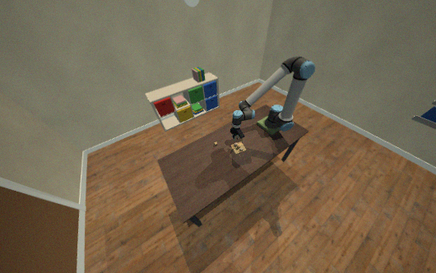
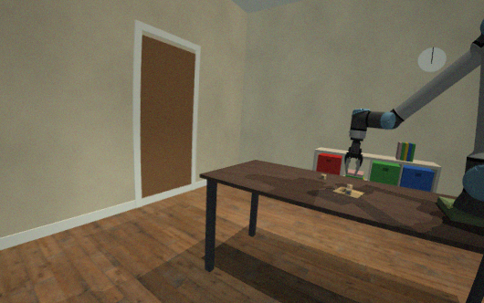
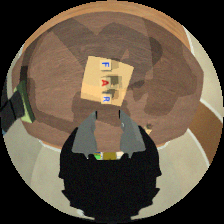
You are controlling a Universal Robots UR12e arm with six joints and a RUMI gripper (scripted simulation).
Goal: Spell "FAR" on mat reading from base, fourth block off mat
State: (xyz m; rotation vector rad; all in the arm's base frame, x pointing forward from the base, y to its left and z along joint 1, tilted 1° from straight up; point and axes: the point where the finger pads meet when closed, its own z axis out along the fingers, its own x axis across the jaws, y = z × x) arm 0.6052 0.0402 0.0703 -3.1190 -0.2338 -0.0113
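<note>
The tan mat [image 1: 235, 151] [image 2: 357, 193] [image 3: 90, 75] carries three pale blocks. In the wrist view the F block [image 3: 105, 65] is at the top, the A block [image 3: 105, 83] in the middle and the R block [image 3: 106, 99] at the bottom, near the mat's edge. They form a nearly straight row with small gaps. From the base they read F, A, R, upright. The fourth block [image 1: 215, 144] [image 2: 323, 176] [image 3: 148, 129] lies on the table off the mat; its letter is unreadable. My gripper [image 1: 237, 137] [image 2: 352, 173] [image 3: 107, 110] is partly open and empty, above the blocks' level beside the R end.
The brown table [image 1: 185, 173] [image 2: 256, 175] extends around the mat. The robot's green base plate [image 1: 265, 126] [image 2: 445, 207] [image 3: 26, 102] stands at one end of the table. A shelf with coloured boxes [image 1: 195, 95] [image 2: 384, 172] stands behind the table.
</note>
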